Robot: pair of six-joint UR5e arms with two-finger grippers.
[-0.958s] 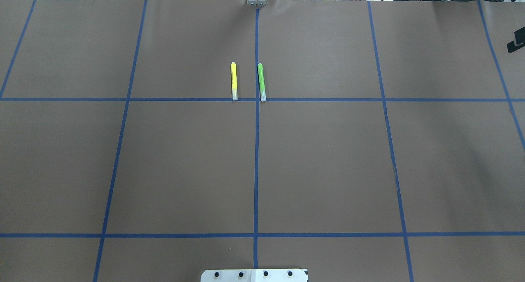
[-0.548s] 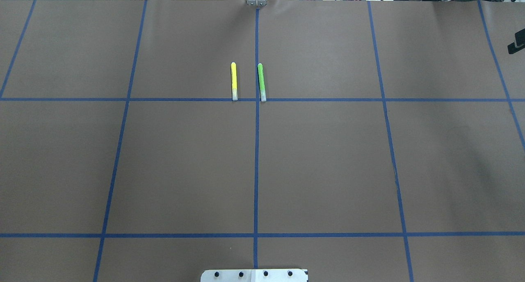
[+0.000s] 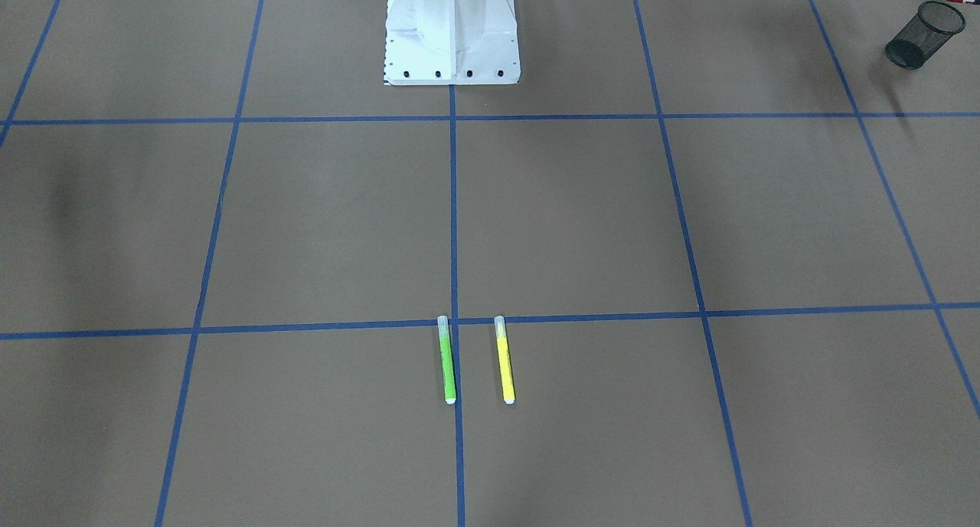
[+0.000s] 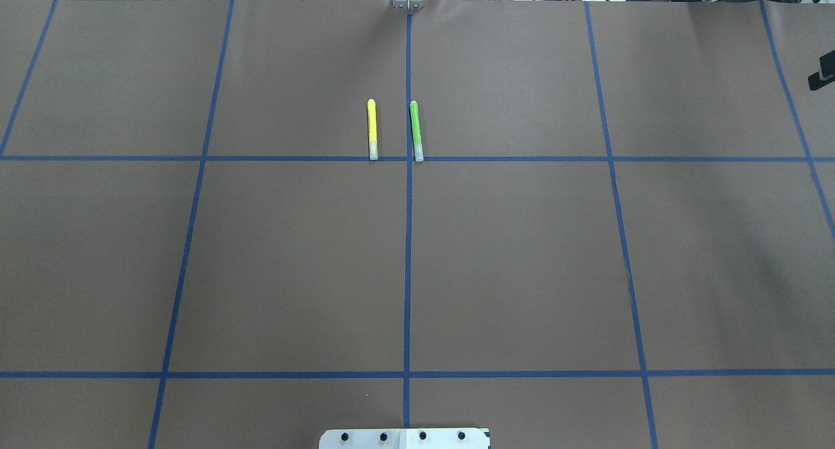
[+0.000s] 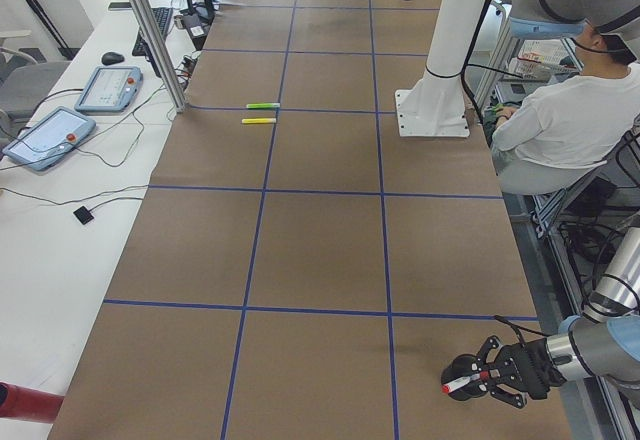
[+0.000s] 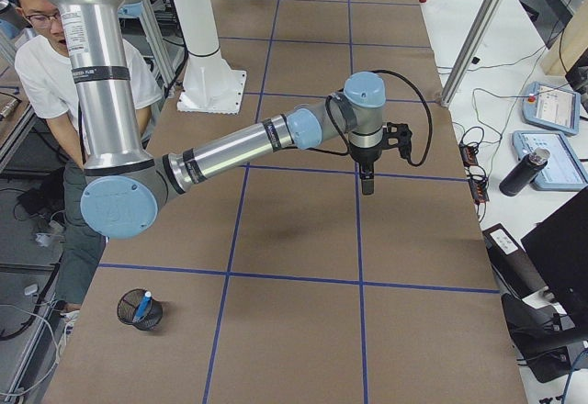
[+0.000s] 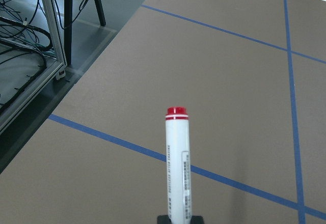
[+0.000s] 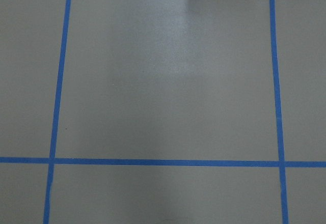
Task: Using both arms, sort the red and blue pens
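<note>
Silver-grey tubular arms (image 6: 230,147), pale blue joint caps (image 6: 365,88), black cables (image 6: 425,110), white bolted pedestal (image 3: 452,29).

tiny print on red pen (image 7: 177,168), not legible, nothing else readable

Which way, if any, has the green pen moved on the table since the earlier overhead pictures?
No. The green pen has not moved: its clear cap still lies on the horizontal blue tape line, just right of the crossing, beside the yellow pen.
</note>
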